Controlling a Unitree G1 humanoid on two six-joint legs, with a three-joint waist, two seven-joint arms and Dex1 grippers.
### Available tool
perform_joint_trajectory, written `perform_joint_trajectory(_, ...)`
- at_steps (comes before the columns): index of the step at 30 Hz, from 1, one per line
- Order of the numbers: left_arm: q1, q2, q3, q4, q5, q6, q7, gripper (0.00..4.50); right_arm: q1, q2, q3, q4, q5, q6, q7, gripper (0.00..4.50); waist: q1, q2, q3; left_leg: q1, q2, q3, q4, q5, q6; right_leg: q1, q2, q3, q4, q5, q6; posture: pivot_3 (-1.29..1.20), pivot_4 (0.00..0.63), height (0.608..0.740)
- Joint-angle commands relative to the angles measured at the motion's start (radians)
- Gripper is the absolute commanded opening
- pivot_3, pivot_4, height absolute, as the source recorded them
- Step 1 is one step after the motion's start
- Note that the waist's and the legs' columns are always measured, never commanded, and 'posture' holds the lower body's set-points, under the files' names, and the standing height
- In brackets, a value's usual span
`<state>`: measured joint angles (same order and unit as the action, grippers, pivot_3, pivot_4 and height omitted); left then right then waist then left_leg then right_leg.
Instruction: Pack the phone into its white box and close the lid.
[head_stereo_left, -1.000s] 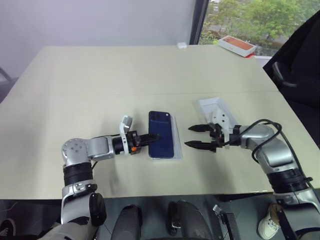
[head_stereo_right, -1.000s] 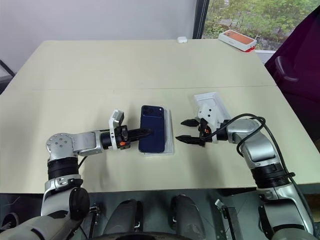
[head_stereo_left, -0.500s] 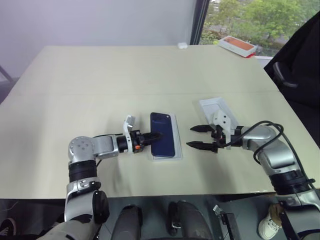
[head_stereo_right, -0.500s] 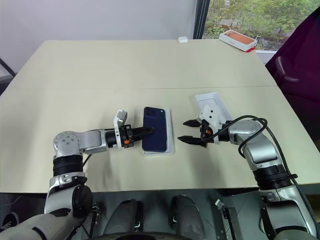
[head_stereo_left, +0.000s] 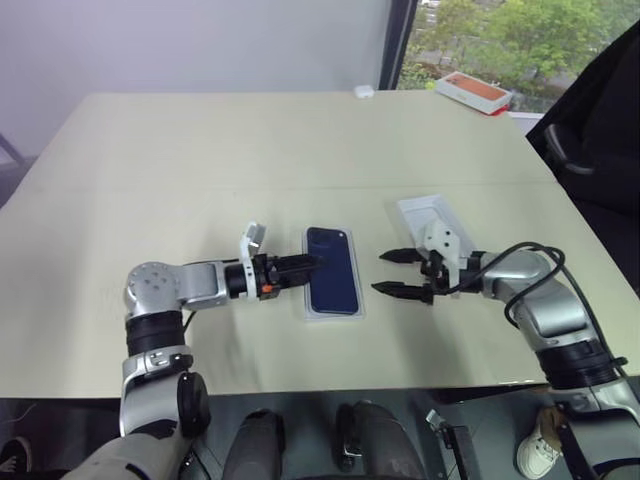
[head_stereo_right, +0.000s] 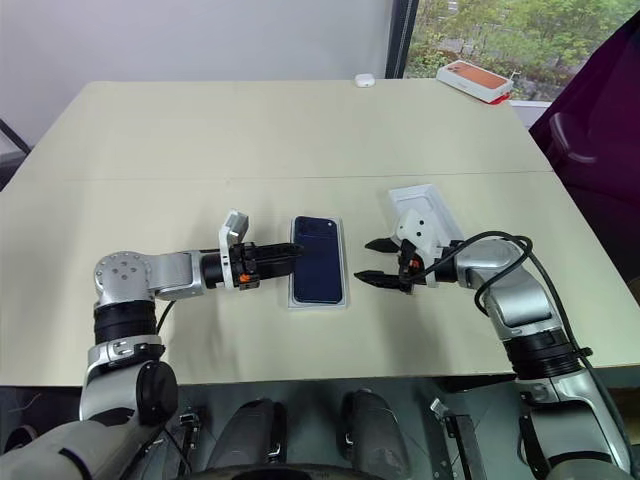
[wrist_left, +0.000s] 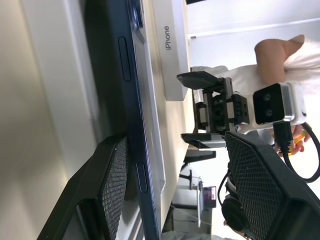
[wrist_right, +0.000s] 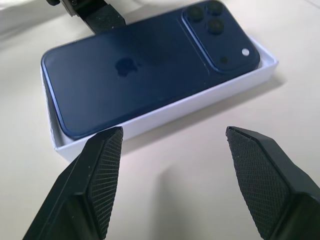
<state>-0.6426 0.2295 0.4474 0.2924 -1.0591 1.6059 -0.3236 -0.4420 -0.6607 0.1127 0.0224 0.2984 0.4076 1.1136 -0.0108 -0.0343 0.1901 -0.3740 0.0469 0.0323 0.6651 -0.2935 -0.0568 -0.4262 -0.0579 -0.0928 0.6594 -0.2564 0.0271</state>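
Observation:
The dark navy phone (head_stereo_left: 332, 282) lies tilted, back up, its left long edge raised, in the white box (head_stereo_left: 333, 316) near the table's front middle; the right wrist view shows its camera cluster (wrist_right: 217, 32) at one end. My left gripper (head_stereo_left: 308, 266) is at the phone's left long edge, open, its fingers (wrist_left: 107, 185) spread on either side of that edge without clamping it. My right gripper (head_stereo_left: 382, 273) hovers open just right of the box, nothing between its fingers (wrist_right: 102, 165). The white lid (head_stereo_left: 420, 210) lies inner face up behind the right wrist.
The beige table (head_stereo_left: 250, 150) stretches wide behind the box. A flat orange-topped box (head_stereo_left: 475, 90) and a small white case (head_stereo_left: 364, 91) sit at the far edge. A dark chair (head_stereo_left: 600, 120) stands to the right.
My left gripper has opened and let go of the phone. The phone has shifted right and now sits in the box with its left edge still raised. The right arm has held still.

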Motion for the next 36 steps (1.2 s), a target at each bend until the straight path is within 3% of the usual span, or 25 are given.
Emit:
perform_joint_trajectory(1,-0.007,0.015,0.013,-0.037,-0.01,0.009,-0.002,3.15,-0.02,0.005,-0.006,-0.014,0.003,-0.013,-0.001,3.46,0.001,0.0,0.0,0.0,0.0,0.0,0.0,0.0,0.0,0.0,0.0,0.0,0.0,0.0,0.0,0.0,0.15,0.74)
perform_joint_trajectory(11,0.033,0.077,0.034,-0.246,-0.02,-0.098,-0.002,3.15,-0.049,0.023,-0.027,0.001,0.043,0.017,0.016,3.46,0.0,0.0,0.0,0.0,0.0,0.0,0.0,0.003,-0.005,0.0,-0.001,0.0,0.0,0.0,0.0,0.0,0.15,0.74)
perform_joint_trajectory(15,0.083,0.196,-0.061,-0.369,0.029,-0.234,-0.144,3.15,-0.075,0.04,-0.039,0.024,0.052,0.021,-0.002,3.46,-0.001,0.001,0.001,0.0,0.001,0.0,-0.001,0.002,-0.004,0.0,-0.001,0.0,0.0,0.0,0.0,0.0,0.15,0.74)
perform_joint_trajectory(19,0.209,0.277,-0.122,-0.494,0.107,-0.485,-0.356,3.15,-0.092,0.07,-0.057,0.039,0.079,0.04,-0.019,3.46,0.0,0.003,0.001,0.0,0.001,0.001,-0.001,0.003,-0.006,0.0,0.0,0.001,0.0,0.0,0.0,0.0,0.15,0.74)
perform_joint_trajectory(26,0.316,0.363,-0.207,-0.481,0.283,-0.784,-0.519,3.15,-0.099,0.074,-0.089,0.036,0.121,0.034,-0.003,3.46,0.009,0.003,0.002,-0.001,0.0,0.002,-0.001,0.0,0.0,-0.001,0.0,0.001,-0.001,0.0,0.0,0.0,0.15,0.74)
perform_joint_trajectory(36,0.391,0.394,-0.188,-0.44,0.337,-0.982,-0.616,3.15,-0.061,0.061,-0.069,0.034,0.087,-0.093,0.047,3.46,0.018,0.004,0.003,-0.001,0.001,0.002,-0.001,-0.001,0.002,-0.001,0.001,0.001,-0.002,0.0,0.0,0.0,0.15,0.74)
